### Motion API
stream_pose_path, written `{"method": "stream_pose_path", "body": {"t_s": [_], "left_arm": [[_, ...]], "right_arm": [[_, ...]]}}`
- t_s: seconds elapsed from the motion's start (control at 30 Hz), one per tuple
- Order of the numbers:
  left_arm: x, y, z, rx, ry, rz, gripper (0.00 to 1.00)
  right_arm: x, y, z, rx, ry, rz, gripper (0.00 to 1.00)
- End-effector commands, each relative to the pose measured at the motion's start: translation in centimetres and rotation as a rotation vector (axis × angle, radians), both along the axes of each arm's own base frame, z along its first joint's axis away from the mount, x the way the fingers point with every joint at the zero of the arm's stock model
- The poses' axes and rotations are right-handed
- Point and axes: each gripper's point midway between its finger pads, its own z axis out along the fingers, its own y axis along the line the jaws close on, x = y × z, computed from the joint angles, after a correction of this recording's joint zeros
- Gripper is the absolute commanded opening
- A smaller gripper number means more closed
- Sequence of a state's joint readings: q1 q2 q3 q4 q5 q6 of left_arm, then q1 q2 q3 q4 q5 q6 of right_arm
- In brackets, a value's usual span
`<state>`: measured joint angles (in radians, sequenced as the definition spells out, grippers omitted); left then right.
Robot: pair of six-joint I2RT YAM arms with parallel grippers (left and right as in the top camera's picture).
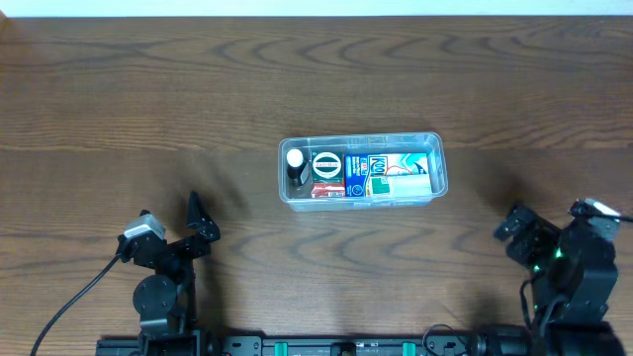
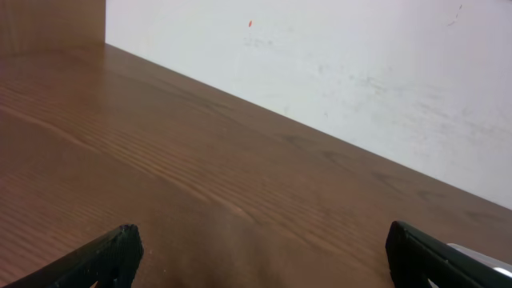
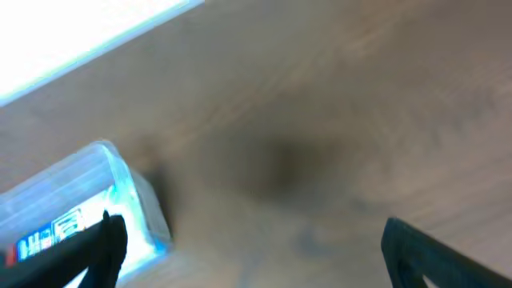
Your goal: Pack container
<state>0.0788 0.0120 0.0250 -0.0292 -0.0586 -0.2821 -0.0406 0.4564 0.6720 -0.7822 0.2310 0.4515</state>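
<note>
Gaping left claw [image 1: 203,220]: mine, released, empty, near counter [image 1: 316,69] front edge.
My right claw [image 1: 514,229]: released, empty.
Clear container [image 1: 440,166]: mid-counter, holding packets [image 1: 381,174].

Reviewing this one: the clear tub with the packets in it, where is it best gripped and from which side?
Grip the container at its right short wall, coming down from above to pinch the rim inside and out: it sits upright, open-topped, and looks too wide to clamp across.
</note>
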Motion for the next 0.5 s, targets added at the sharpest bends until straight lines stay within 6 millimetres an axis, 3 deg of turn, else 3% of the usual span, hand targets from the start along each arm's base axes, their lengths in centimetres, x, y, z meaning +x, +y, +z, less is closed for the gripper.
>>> {"method": "stream_pose_path", "body": {"t_s": [0.0, 0.17, 0.47], "left_arm": [[-0.1, 0.3, -1.9, 0.016, 0.063, 0.011, 0.98], [-0.1, 0.3, -1.9, 0.016, 0.063, 0.011, 0.98], [-0.1, 0.3, -1.9, 0.016, 0.063, 0.012, 0.98]], "right_arm": [[1.5, 2.5, -1.4, -0.020, -0.071, 0.179, 0.99], [3.7, 5.3, -1.8, -0.042, -0.268, 0.357, 0.99], [4.4, 5.5, -3.4, -0.074, -0.453, 0.366, 0.99]]}}
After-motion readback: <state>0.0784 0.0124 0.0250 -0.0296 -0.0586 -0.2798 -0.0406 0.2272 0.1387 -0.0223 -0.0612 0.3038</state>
